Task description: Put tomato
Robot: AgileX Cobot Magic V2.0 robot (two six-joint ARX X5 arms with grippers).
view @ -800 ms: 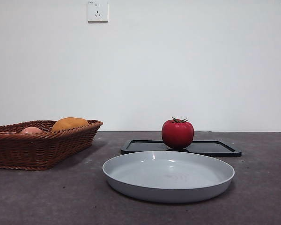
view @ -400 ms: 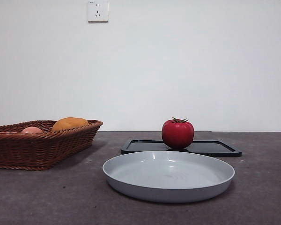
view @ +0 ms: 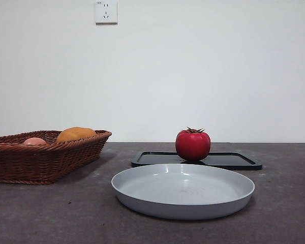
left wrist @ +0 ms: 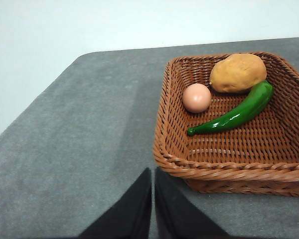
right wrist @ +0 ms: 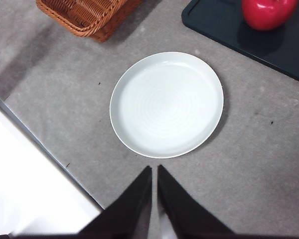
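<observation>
Nothing has moved since a second ago. One red tomato (view: pixel 192 145) sits on one black tray (view: pixel 234 160), just behind one gray plate (view: pixel 183 190). One basket (view: pixel 40 157) holds three things. The left gripper (left wrist: pixel 152 199) is low and the right gripper (right wrist: pixel 154 194) up high, both pinched closed, holding nothing.

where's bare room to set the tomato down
The grey plate holds nothing. The black tray is bare beside the tomato. Bare tabletop lies between the basket and the plate. The basket is crowded at its far end: an orange fruit, a pink fruit and a green pepper. Both grippers wait clear of everything.
</observation>
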